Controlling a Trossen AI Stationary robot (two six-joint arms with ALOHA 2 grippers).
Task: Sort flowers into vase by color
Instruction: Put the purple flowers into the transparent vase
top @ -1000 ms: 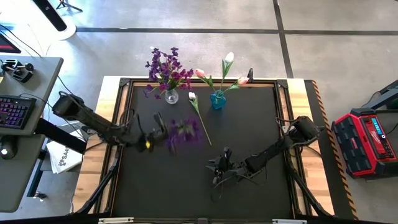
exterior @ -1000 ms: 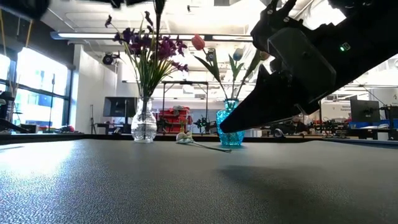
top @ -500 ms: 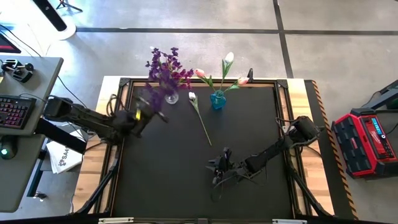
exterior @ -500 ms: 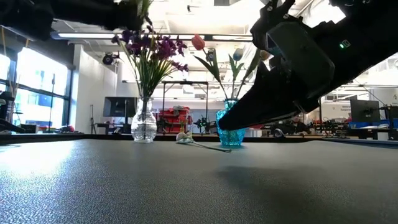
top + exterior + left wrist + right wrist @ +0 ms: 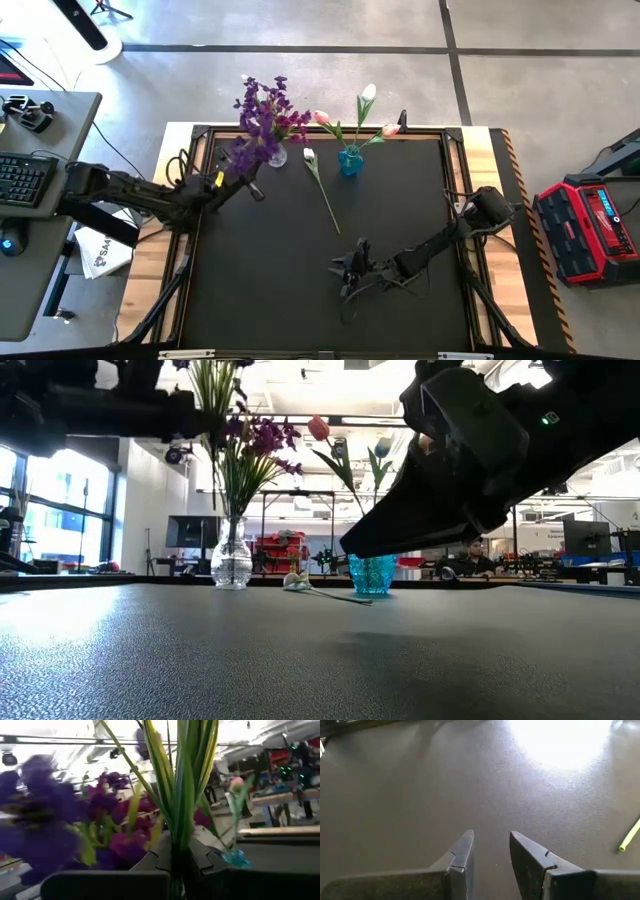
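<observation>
The left hand, pinching a purple sprig, has swung from mid-table to beside the clear vase; insertion looks next. 1 white tulip remains on the table. Right hand waits, slightly spread.

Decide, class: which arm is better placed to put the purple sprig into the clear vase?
Left. Its gripper is shut on the purple sprig, beside the clear vase. The right gripper hangs empty, fingers open, near the front of the mat.
</observation>
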